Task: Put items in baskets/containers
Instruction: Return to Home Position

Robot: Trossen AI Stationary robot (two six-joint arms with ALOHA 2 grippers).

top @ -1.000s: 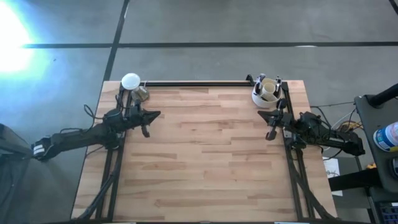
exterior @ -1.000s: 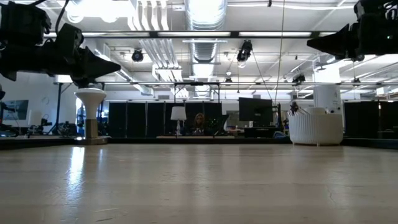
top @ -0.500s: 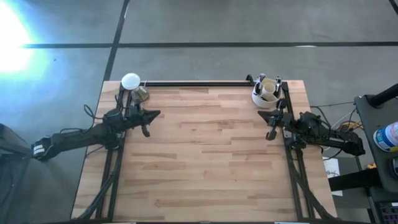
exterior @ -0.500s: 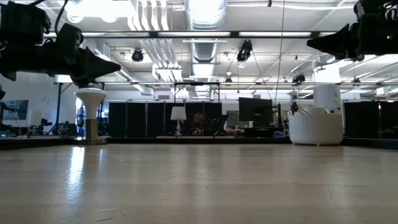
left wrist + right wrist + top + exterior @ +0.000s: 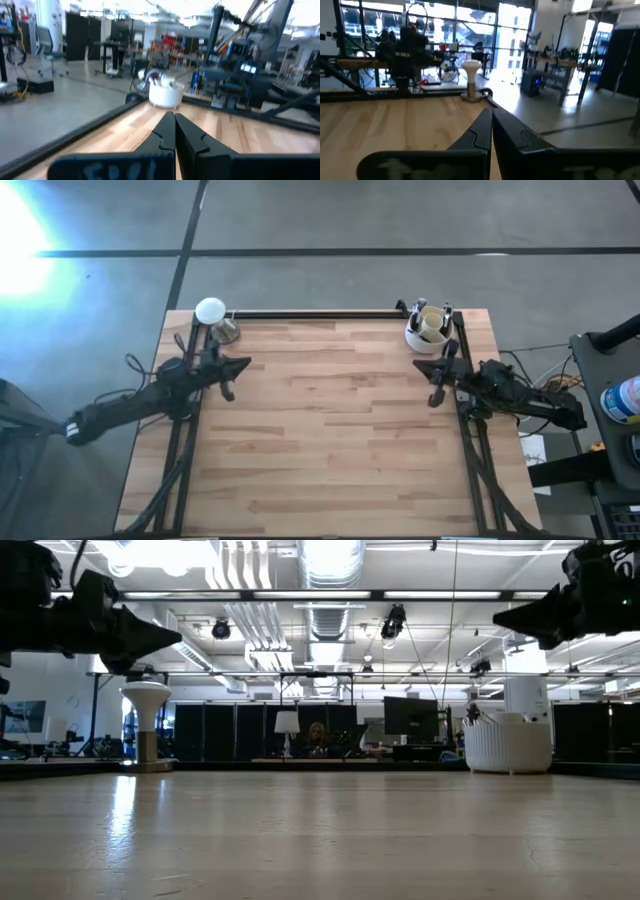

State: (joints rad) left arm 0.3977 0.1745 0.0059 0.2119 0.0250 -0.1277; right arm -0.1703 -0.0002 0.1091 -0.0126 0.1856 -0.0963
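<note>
The cream-white cup (image 5: 430, 328) stands at the table's far right corner. Dark brush tips (image 5: 470, 716) stick up over its rim, and no brush shows lying on the tabletop. The cup also appears in the left wrist view (image 5: 165, 93). My left gripper (image 5: 243, 364) hovers above the table near its far left side, shut and empty, pointing right. My right gripper (image 5: 420, 364) hovers just on the near side of the cup, shut and empty, pointing left. Both hang well above the wood in the low view, the left gripper (image 5: 170, 638) and the right gripper (image 5: 503, 614).
A white bulb-shaped head on a metal base (image 5: 212, 313) sits at the far left corner, just beyond my left gripper, and shows in the right wrist view. A dark rail (image 5: 310, 314) runs along the far edge. Bare wooden tabletop (image 5: 330, 430) lies between the arms.
My left gripper has drawn back a little toward the table's left edge, staying shut. The cup and the white bulb-shaped thing have kept their places.
</note>
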